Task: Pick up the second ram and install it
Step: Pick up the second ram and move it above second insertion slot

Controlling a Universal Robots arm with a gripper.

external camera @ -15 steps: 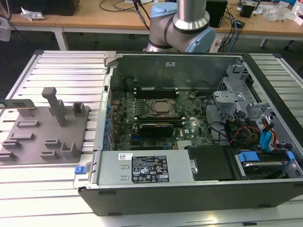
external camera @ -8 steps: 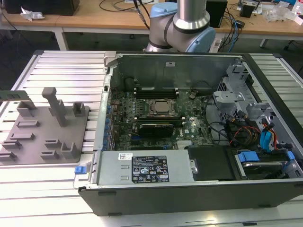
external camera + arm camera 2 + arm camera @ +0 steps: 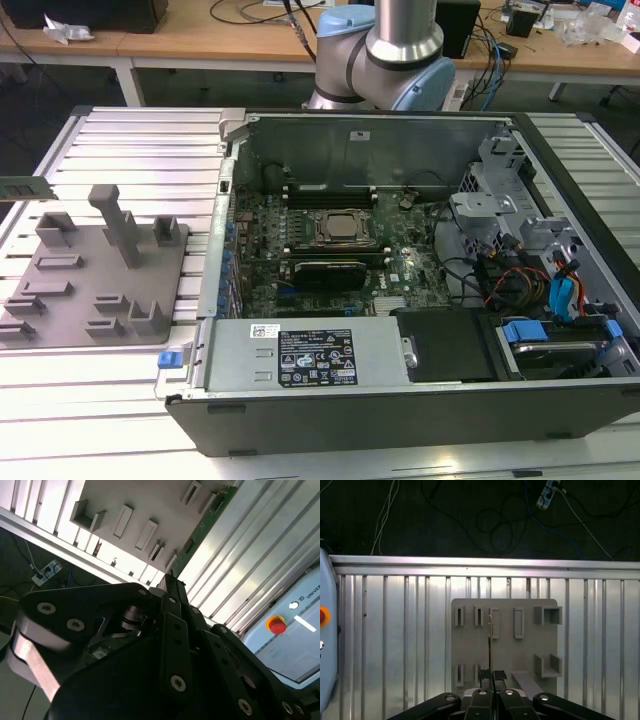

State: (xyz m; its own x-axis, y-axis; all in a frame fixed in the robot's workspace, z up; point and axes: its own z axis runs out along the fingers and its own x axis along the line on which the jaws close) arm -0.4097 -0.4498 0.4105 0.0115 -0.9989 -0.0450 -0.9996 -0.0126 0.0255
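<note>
Exterior view, sweeping from its left: a green strip (image 3: 25, 185) pokes in at the frame edge, cut off, and I can't tell what it is. Next comes the grey fixture (image 3: 95, 285) on the ribbed surface (image 3: 140, 140). Over at the exterior view's right sits the open computer case (image 3: 350, 150), with memory slots (image 3: 330, 188) beside the processor, too small to say whether any is filled. Up at the wrist, the end effector (image 3: 492, 682) looks clamped on the second ram (image 3: 491, 640), held above the fixture and well apart from the case. By my read the pick is done and the whole install is left. First wrist view has the stick edge-on, a thin line running straight out from the fingertips. Its long axis lines up with the ribs, free end aimed toward the surface's end rail and the floor beyond. Second wrist view catches the second ram (image 3: 210, 516) at a slant, green board showing. Level or hanging down, I can't tell.
</note>
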